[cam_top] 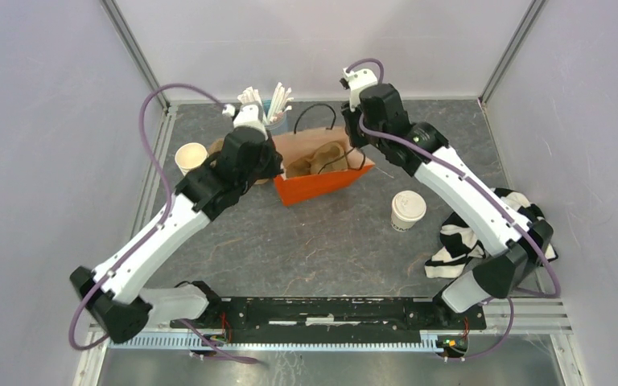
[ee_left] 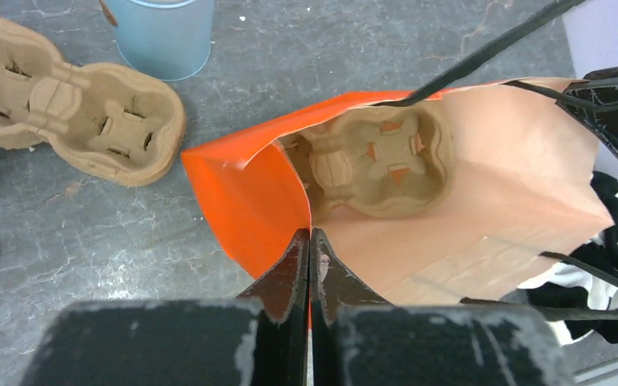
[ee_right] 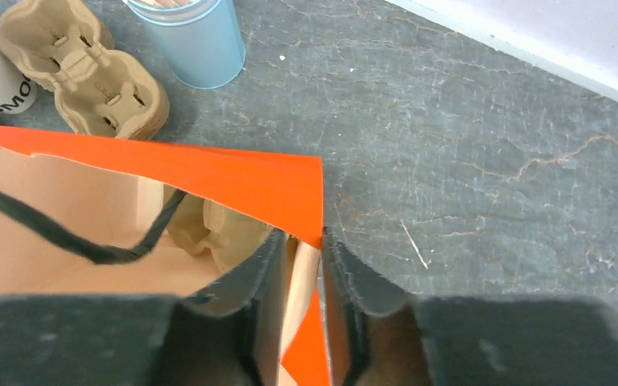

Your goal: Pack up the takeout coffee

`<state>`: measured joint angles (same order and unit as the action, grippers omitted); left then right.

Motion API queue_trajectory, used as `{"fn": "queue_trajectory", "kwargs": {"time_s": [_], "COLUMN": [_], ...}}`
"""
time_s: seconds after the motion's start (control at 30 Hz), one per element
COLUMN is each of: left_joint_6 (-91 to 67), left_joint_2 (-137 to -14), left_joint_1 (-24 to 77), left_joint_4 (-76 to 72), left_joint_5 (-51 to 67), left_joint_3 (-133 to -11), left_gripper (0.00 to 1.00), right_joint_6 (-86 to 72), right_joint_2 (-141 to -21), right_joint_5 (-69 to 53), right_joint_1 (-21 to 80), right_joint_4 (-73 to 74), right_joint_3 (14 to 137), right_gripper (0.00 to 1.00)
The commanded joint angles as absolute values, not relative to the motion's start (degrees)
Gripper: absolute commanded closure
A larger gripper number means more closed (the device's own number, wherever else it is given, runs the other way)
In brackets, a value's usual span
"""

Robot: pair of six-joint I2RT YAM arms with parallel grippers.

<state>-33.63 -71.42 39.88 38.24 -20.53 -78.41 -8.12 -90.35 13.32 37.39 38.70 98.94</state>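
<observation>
The grey bench [cam_top: 330, 249] is carrying an orange paper bag [cam_top: 314, 186] that is standing open toward the far edge, near the middle. A black-and-white striped cloth [cam_top: 459, 241] is lying crumpled by the right edge. One moulded pulp cup carrier [ee_left: 370, 161] is sitting inside the bag, and a second carrier [ee_left: 72, 112] is lying on the bench just beside the bag's left side. A pale blue tumbler [ee_left: 165, 36] is standing behind it, near the far edge. The left claw [ee_left: 310, 249] is pinching the bag's left rim with its fingers pressed together. The right claw [ee_right: 304, 241] is straddling the bag's right corner with its fingers a little apart, and whether they are gripping the paper is not clear. The takeout coffee [cam_top: 408, 211] is standing upright and lidded, right of the middle, on the near side of the bag, apart from it, and close to the cloth. A lidless cup [cam_top: 191, 157] is standing toward the left edge.
</observation>
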Motion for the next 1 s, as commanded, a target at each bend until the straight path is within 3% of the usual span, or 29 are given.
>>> {"fn": "queue_trajectory", "kwargs": {"time_s": [0.0, 0.43, 0.8, 0.97], "left_joint_6": [-28.59, -34.74, -42.54, -44.35], "left_joint_2": [-63.24, -56.45, -59.44, -58.72], "left_joint_1": [39.81, 39.95, 39.93, 39.92], "left_joint_4": [18.63, 18.19, 24.95, 25.24], "left_joint_5": [-21.04, -7.58, -6.48, -6.21], "left_joint_3": [-66.27, -53.09, -56.50, -56.45], "left_gripper": [0.98, 0.98, 0.97, 0.97], "right_joint_6": [-5.10, -12.54, -12.79, -11.29], "right_joint_2": [-83.77, -71.87, -73.56, -71.05], "right_joint_5": [13.16, 9.53, 12.30, 12.99], "right_joint_1": [37.45, 37.61, 37.66, 37.59], "right_joint_4": [25.47, 30.24, 37.79, 36.69], "right_joint_3": [90.60, 72.25, 78.27, 74.12], "right_gripper": [0.67, 0.31, 0.19, 0.17]}}
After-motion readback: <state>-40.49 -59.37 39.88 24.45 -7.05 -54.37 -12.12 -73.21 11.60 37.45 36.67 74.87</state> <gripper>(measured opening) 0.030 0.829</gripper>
